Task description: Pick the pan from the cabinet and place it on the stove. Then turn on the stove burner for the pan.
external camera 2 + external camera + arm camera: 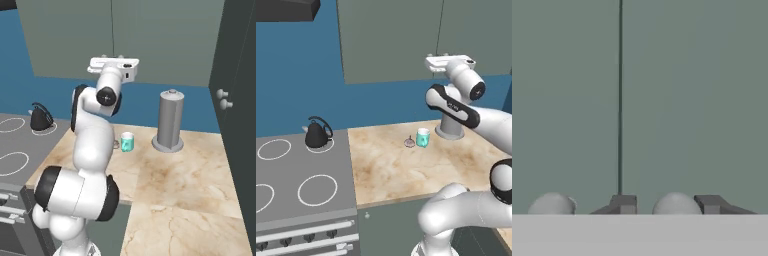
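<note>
The cabinet point(391, 40) point(150, 35) hangs on the blue wall with both flat doors closed, so the pan is hidden. My gripper point(438, 56) point(113, 57) is raised against the doors' lower edge, near their seam. In the hand view my gripper point(667, 204) straddles the right round knob point(674, 202). One fingertip point(709, 204) touches the knob, and a small gap shows at the other fingertip point(624, 204). The left door's knob point(552, 204) sits further left. The stove point(301, 170) point(12, 145) lies low on the left with white rings.
A small black kettle point(317, 134) point(41, 118) stands on the stove's back right ring. On the marble counter point(391, 165) are a teal cup point(423, 137) point(127, 142) and a grey paper-towel roll point(170, 122). A tall dark cabinet point(240, 125) bounds the right.
</note>
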Robot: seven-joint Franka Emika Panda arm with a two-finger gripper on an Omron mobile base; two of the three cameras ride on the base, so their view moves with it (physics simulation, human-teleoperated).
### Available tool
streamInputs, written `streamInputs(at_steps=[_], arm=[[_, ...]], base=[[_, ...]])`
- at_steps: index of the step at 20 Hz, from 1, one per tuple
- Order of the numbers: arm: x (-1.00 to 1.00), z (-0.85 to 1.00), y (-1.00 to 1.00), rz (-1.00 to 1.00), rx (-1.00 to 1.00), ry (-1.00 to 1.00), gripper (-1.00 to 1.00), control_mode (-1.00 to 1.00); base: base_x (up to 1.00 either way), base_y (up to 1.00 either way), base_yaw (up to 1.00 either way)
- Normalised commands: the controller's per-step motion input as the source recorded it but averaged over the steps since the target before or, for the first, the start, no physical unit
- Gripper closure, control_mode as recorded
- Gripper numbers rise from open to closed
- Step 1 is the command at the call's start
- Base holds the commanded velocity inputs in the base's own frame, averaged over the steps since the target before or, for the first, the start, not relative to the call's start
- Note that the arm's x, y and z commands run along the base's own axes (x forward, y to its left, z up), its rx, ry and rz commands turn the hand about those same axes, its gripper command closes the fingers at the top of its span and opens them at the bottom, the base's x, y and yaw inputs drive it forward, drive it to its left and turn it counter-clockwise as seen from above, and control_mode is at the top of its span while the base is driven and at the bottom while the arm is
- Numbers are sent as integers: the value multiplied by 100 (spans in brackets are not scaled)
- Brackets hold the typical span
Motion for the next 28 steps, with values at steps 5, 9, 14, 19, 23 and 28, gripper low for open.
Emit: streamInputs(at_steps=[5,9,14,19,23,28], arm=[[-11,0,21,17,0,0,100,-100],[-42,0,-2,6,0,0,100,-100],[-41,0,-2,0,0,0,100,-100],[-49,0,-17,0,-1,0,100,-100],[-64,1,-31,0,-1,0,100,-100],[-51,10,-45,0,-1,0,100,-100]], base=[[0,0,0],[0,0,0],[0,0,0],[0,0,0],[0,0,0],[0,0,0]])
